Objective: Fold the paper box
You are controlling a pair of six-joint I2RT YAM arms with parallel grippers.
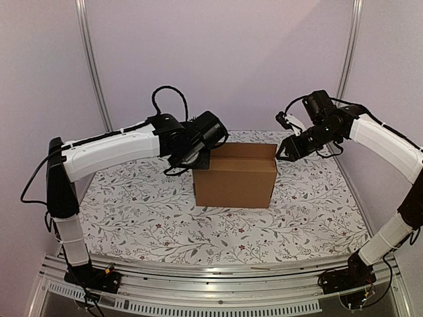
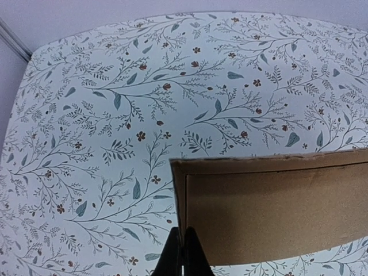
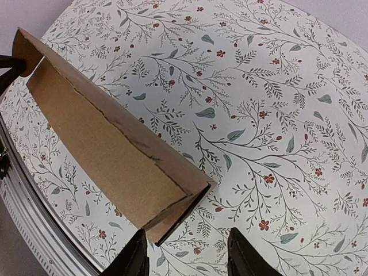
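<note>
The paper box (image 1: 234, 175) is plain brown cardboard, standing upright on the flowered table a little behind its middle. My left gripper (image 1: 198, 157) is at the box's upper left end. In the left wrist view its black fingers (image 2: 183, 247) are pressed together on the thin end wall of the box (image 2: 270, 207). My right gripper (image 1: 283, 153) hovers at the upper right corner. In the right wrist view its jaws (image 3: 187, 256) stand open, and the box's corner (image 3: 167, 221) lies between them, close to the left finger (image 3: 135, 256). The right finger (image 3: 244, 256) is apart from it.
A flowered cloth (image 1: 145, 218) covers the table. A metal rail (image 1: 218, 274) carrying both arm bases runs along the near edge. Pale walls and two upright posts (image 1: 92, 66) close off the back and sides.
</note>
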